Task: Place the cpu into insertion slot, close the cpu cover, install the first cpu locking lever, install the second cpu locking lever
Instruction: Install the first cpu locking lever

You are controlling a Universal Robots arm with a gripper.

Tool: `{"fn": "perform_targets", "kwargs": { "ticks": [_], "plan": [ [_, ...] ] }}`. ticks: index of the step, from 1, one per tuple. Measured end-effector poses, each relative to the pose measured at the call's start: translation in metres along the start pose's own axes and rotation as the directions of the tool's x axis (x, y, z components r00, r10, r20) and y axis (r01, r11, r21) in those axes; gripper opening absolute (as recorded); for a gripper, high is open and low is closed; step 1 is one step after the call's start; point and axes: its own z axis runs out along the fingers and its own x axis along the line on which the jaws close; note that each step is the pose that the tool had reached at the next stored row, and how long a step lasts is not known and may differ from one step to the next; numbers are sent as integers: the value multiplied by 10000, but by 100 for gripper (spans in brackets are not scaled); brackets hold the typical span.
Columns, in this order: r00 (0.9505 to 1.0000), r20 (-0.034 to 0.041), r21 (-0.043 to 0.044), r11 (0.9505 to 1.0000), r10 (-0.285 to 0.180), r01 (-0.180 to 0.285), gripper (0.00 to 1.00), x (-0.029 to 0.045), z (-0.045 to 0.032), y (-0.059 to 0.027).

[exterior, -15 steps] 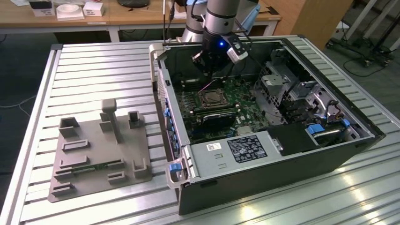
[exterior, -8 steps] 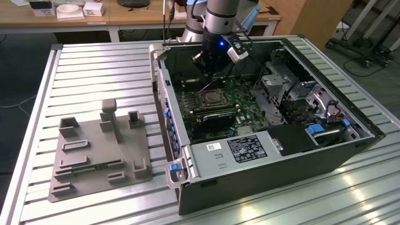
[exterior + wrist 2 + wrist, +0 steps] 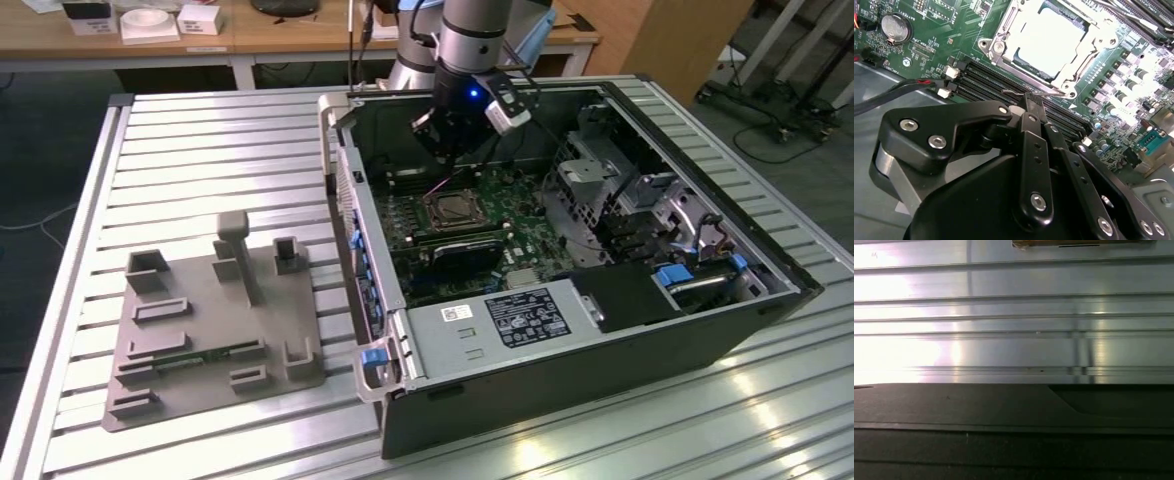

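Observation:
The open computer case [image 3: 561,330] lies on a slatted metal table. In the second wrist view the cpu [image 3: 1051,37] lies flat in the insertion slot [image 3: 997,47], its silvery top showing. The cpu cover [image 3: 1090,52] is folded down around the cpu as a metal frame. A thin wire locking lever [image 3: 1046,93] runs along the socket's edge, beside the memory slots. My gripper [image 3: 1031,99] is shut, its black fingertips pressed together right at this lever. In the exterior view the gripper [image 3: 451,152] hangs just above the cpu [image 3: 455,209] inside the case.
Black memory slots [image 3: 981,82] and a coin battery [image 3: 895,27] flank the socket. A drive cage [image 3: 601,170] and a power supply [image 3: 534,315] crowd the case. A grey fixture block [image 3: 214,320] sits on the table [image 3: 1014,305] at the exterior view's left.

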Motion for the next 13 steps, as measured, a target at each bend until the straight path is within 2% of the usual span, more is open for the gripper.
{"fn": "perform_targets", "kwargs": {
  "ticks": [13],
  "plan": [
    [10000, -1, 1, 10000, -2, 2, 10, -3, 19, -9]
  ]
}}
